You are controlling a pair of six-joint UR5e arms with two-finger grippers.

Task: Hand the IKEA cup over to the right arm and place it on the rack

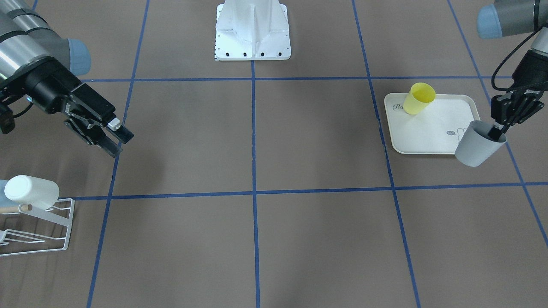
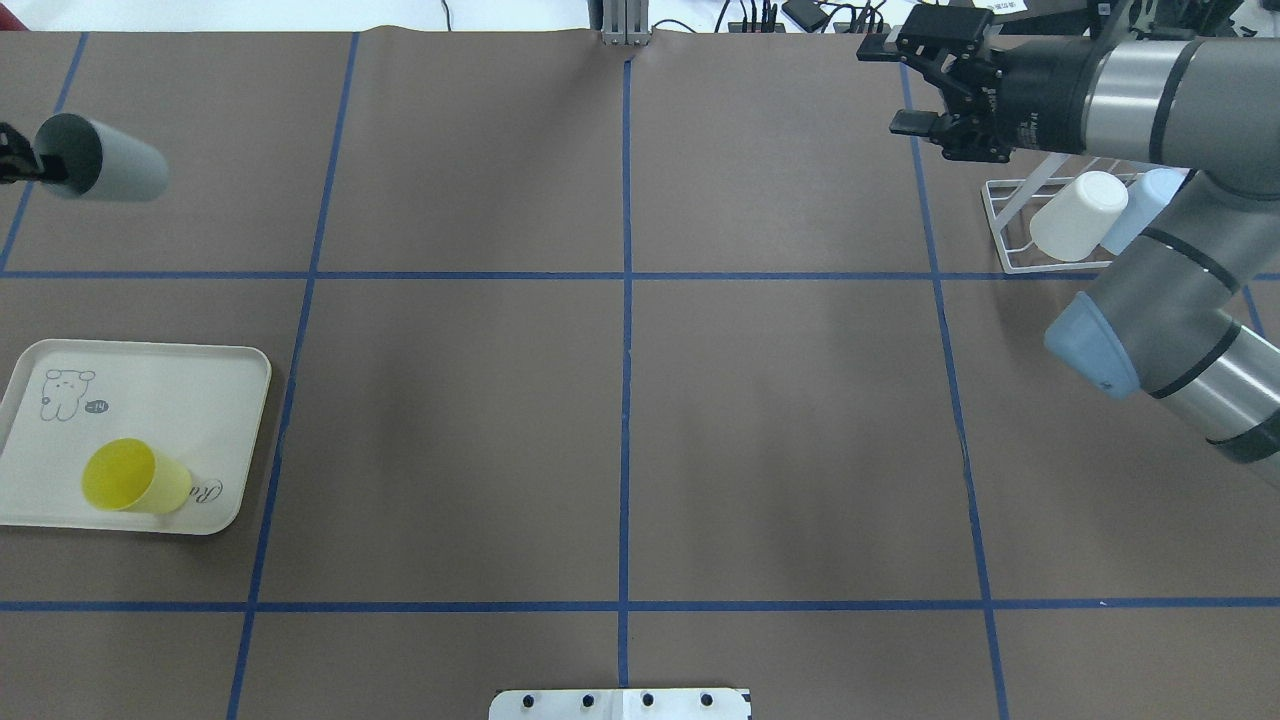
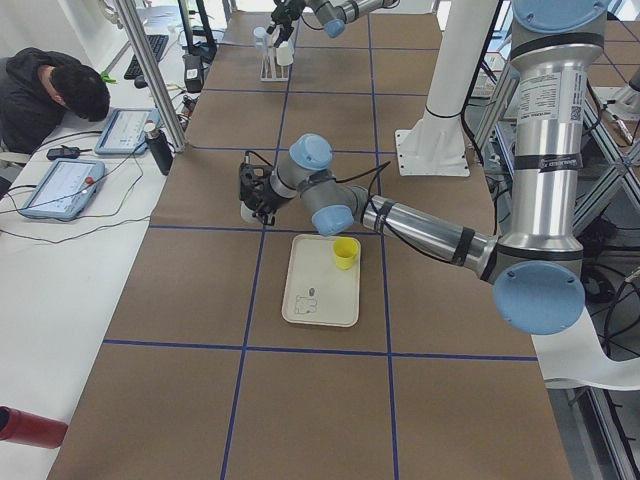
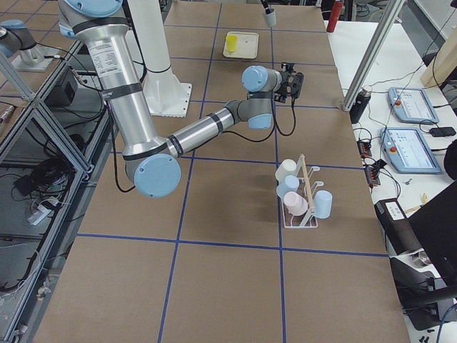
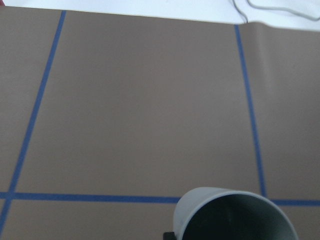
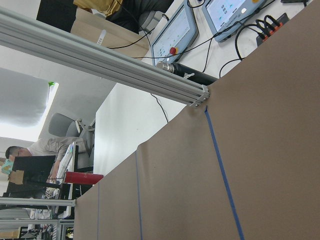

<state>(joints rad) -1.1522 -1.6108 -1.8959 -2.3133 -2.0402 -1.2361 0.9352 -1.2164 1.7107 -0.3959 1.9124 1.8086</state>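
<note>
Brown paper-covered table [image 2: 780, 420] with a blue tape grid, seen from overhead. At ten o'clock we find the left gripper [image 1: 499, 129] clamped on the rim of a grey plastic cup [image 1: 478, 147], tipped sideways above the table. At two o'clock the right gripper [image 2: 895, 85] hangs empty, jaws apart, near a white wire rack [image 2: 1000, 215] bearing a white cup [image 2: 1075, 215]. At eight o'clock a yellow plastic cup [image 2: 135, 478] sits on a cream tray [image 2: 160, 390]

Bright even light, soft shadows, sharp focus
</note>
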